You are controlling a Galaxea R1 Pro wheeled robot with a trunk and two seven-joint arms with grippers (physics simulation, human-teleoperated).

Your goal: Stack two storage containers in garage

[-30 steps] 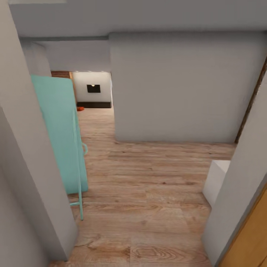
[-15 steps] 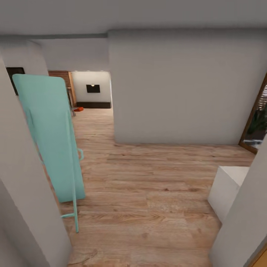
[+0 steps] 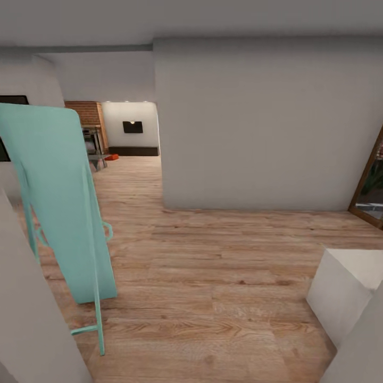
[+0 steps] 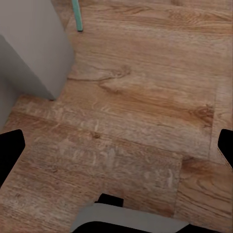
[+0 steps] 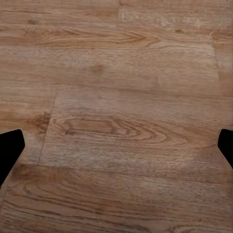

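Both grippers' fingers (image 4: 10, 150) (image 5: 9, 150) spread wide apart, pointing floorward, empty.

Small orange-red storage container (image 3: 111, 157) showing far off through the doorway, sitting low on the light wood-plank floor of the living room (image 3: 130, 159), near the red brick fireplace, too distant for detail, second container not discernible

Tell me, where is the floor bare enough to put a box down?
The widest bare wood floor lies between the turquoise leaning board and the white block, below the grey wall. A bare strip runs past the wall toward the brick fireplace. It is tight beside the board's legs.
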